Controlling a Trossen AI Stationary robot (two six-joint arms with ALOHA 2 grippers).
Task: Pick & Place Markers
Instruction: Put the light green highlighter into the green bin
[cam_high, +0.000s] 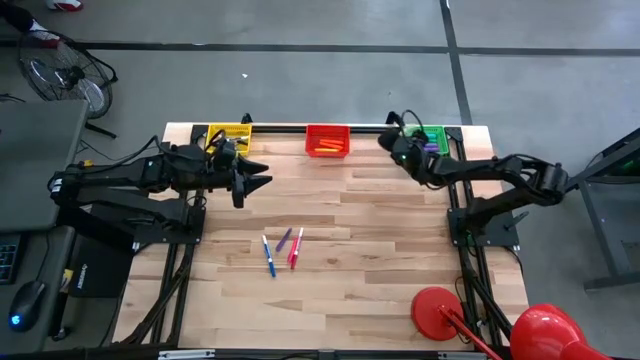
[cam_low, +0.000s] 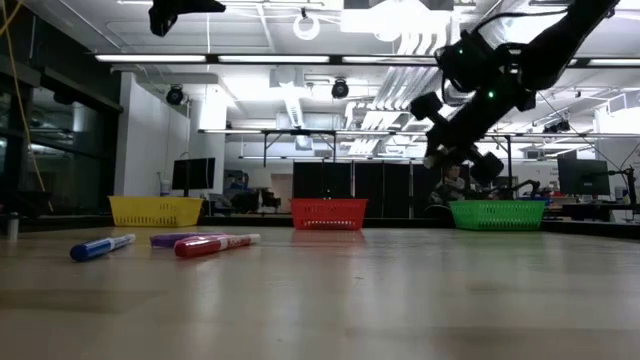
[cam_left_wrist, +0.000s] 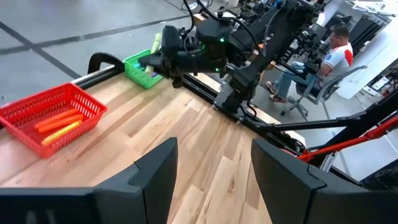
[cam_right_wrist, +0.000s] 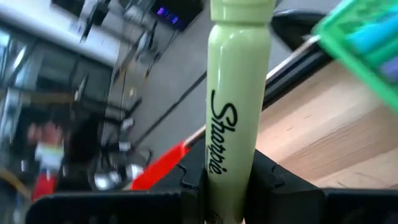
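A: Start big. What's on the table (cam_high: 400, 300)?

B: Three baskets along the far edge: yellow basket (cam_high: 229, 134) on the left, red basket (cam_high: 327, 139) in the middle, green basket (cam_high: 432, 136) on the right. The red one holds orange and yellow markers (cam_left_wrist: 57, 126); the green one has some markers in it too, purple among them.

A: And the arms?

B: The left gripper (cam_high: 262, 181) hangs over the table just in front of the yellow basket, pointing toward the middle. Its jaws stand apart with nothing between them.

A: The right one?

B: The right gripper (cam_high: 385, 140) is raised just beside the green basket, on the side toward the red one. Its jaws are clamped on a pale green marker (cam_right_wrist: 235, 93), which stands up between the fingers (cam_right_wrist: 267, 177) with "Sharpie" printed along its barrel.

A: Any markers loose?

B: A small cluster lies flat near the table's middle, well apart from both grippers: a blue marker (cam_high: 269, 256), a purple marker (cam_high: 284, 240) and two pink-red markers (cam_high: 295, 248), close together.
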